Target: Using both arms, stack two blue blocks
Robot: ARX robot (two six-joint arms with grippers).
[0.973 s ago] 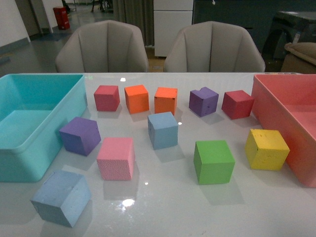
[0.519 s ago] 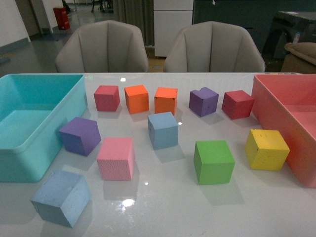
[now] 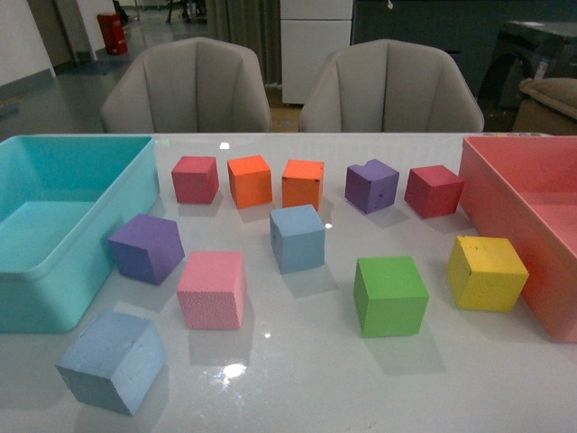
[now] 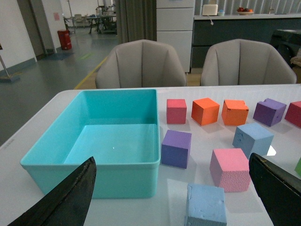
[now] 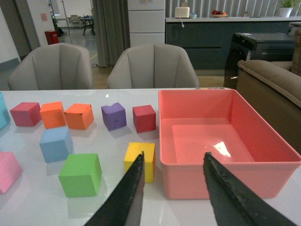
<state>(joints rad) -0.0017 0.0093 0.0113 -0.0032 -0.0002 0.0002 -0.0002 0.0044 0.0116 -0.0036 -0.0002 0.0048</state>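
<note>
Left hand (image 4: 171,159) is spread wide open, 2 dark fingers far apart with nothing between them. Right hand (image 5: 173,155) is the same deal: released, gripping nothing, and looking at the coral bin (image 5: 225,165).

Nearest to the left hand is the near blue block (image 3: 113,361). It sits at the front-left of the counter (image 3: 315,388), turned at an angle, just in front of the turquoise bin (image 3: 54,271) and near the pink cube (image 3: 212,289).

The middle blue block (image 3: 297,237) sits mid-counter, in front of the 2 orange cubes (image 3: 275,180). Both blue blocks lie on the counter well apart, not stacked.
</note>
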